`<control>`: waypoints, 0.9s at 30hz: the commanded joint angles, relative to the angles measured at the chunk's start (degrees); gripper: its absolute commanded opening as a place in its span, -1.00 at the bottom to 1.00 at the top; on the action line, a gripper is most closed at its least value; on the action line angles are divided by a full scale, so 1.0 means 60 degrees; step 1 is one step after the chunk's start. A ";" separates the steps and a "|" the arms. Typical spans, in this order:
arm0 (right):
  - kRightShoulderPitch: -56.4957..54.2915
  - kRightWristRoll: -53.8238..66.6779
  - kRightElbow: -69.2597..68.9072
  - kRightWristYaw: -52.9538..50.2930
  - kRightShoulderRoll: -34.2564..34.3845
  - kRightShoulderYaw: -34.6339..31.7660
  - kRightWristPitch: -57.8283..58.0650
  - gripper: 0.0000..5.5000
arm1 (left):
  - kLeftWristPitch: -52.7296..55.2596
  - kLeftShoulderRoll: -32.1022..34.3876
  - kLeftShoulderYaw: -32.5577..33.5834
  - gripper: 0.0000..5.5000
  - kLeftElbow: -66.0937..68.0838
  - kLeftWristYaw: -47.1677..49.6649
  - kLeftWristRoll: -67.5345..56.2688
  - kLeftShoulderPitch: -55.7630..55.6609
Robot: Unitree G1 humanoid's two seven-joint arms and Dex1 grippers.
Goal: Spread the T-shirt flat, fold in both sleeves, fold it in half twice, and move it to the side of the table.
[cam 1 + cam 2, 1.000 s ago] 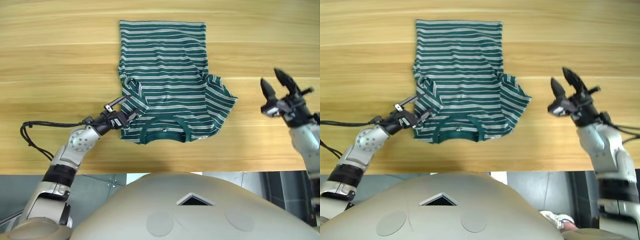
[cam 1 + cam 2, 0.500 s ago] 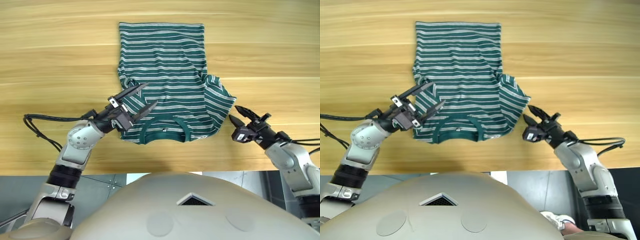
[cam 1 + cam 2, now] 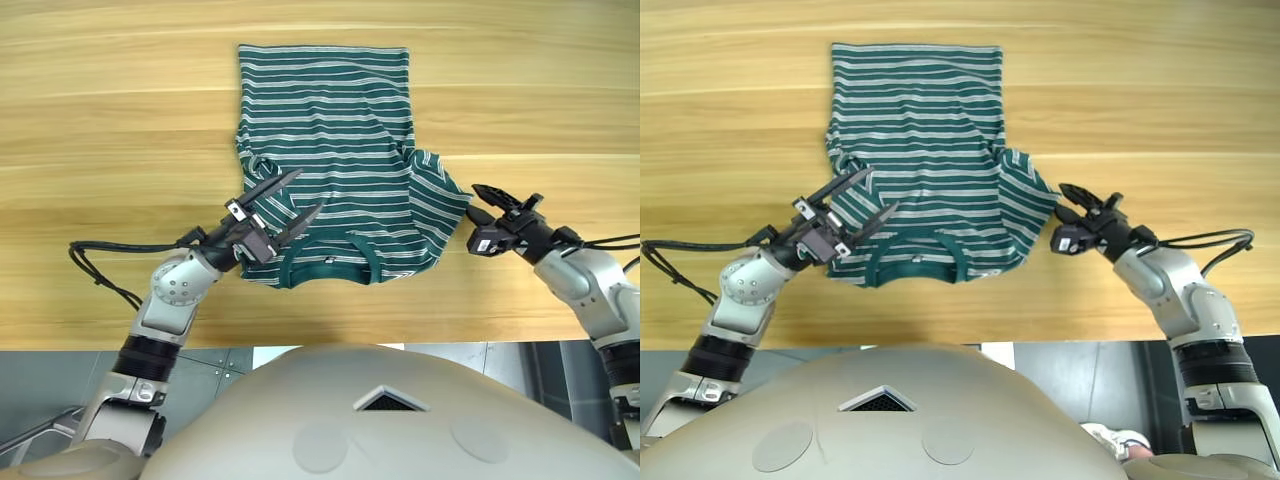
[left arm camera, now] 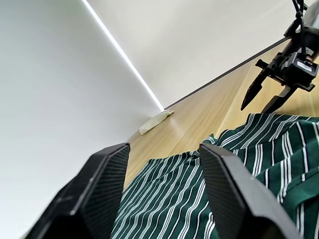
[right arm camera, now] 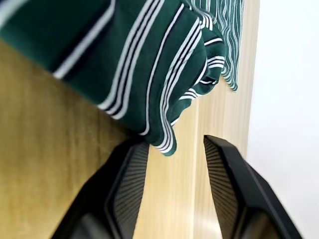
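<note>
A green T-shirt with white stripes [image 3: 335,140] lies on the wooden table [image 3: 120,120], collar toward me. Its left sleeve is folded in over the body. Its right sleeve [image 3: 440,195] sticks out to the right, rumpled. My left gripper [image 3: 309,190] hangs open well above the shirt's near left part, by the collar [image 3: 330,262]. The left wrist view has both its fingers [image 4: 99,199] spread, with striped cloth [image 4: 189,199] beyond them. My right gripper [image 3: 474,200] is open at the right sleeve's outer edge. In the right wrist view the sleeve's edge [image 5: 164,89] lies at its fingertips [image 5: 124,199].
Bare wood lies to the left and right of the shirt and beyond its hem [image 3: 323,47]. The table's front edge [image 3: 300,340] runs close below the collar. Black cables [image 3: 100,262] trail from both wrists. A small pale object [image 4: 157,121] lies at the far table edge.
The left gripper has risen and shifted a little right over the shirt. The right gripper has swung in from the far right and down to the right sleeve's edge.
</note>
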 commanded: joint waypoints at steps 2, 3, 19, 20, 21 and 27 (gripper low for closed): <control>0.0000 -0.0320 0.0620 0.0182 0.0001 0.0616 0.0041 -0.26 | -0.0059 -0.0018 0.0030 -0.06 0.0080 -0.0032 0.0082 0.0025; -0.0033 -0.0315 0.0675 0.0155 0.0000 0.0672 0.0026 -0.34 | -0.0066 -0.0018 0.0033 -0.05 0.0078 -0.0032 0.0072 0.0042; -0.0228 -0.0103 0.0794 -0.0233 -0.0010 0.0947 -0.0162 -1.00 | -0.0161 -0.0092 0.0122 -0.05 -0.0373 0.0077 0.0098 0.0402; -0.0228 0.0037 0.0739 -0.0294 0.0065 0.0894 -0.0201 -1.00 | -0.0178 -0.0097 0.0150 -0.05 -0.0359 0.0089 0.0075 0.0400; -0.0241 0.0140 0.0713 -0.0307 0.0111 0.0871 -0.0233 -1.00 | -0.0183 -0.0102 0.0171 -0.05 -0.0352 0.0098 0.0053 0.0391; -0.0259 0.0481 0.0425 -0.0632 0.0379 0.0710 -0.0308 -1.00 | -0.0134 -0.0057 0.0284 -0.05 -0.0295 0.0171 0.0150 0.0414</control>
